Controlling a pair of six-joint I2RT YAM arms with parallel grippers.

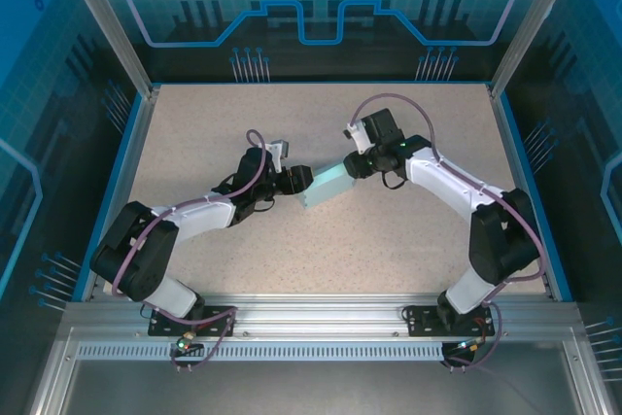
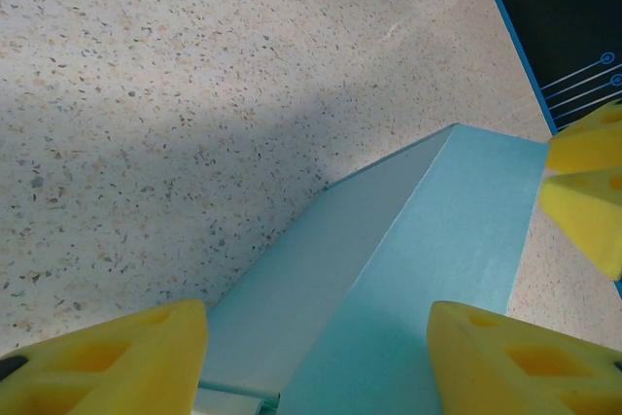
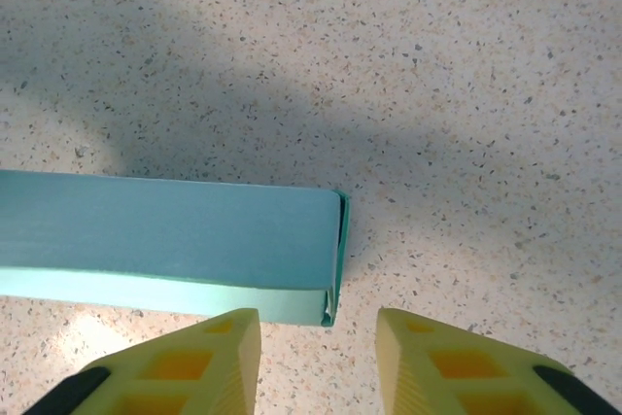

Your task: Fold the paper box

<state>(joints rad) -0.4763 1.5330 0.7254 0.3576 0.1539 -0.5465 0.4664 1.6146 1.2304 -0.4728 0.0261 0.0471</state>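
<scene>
My left tool (image 2: 316, 342) clamped on one end of the light blue paper box (image 1: 327, 185), box near the middle of the bench (image 1: 321, 259), my right tool (image 3: 319, 342) released, jaws parted just beside its other end

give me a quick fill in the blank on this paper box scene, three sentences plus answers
1. The folded thin-card paper box on the speckled table is light ___.
2. The box sits ___ the left end effector's yellow fingers.
3. The right end effector is ___, with nothing between its fingers.

Missing words: blue; between; open
</scene>
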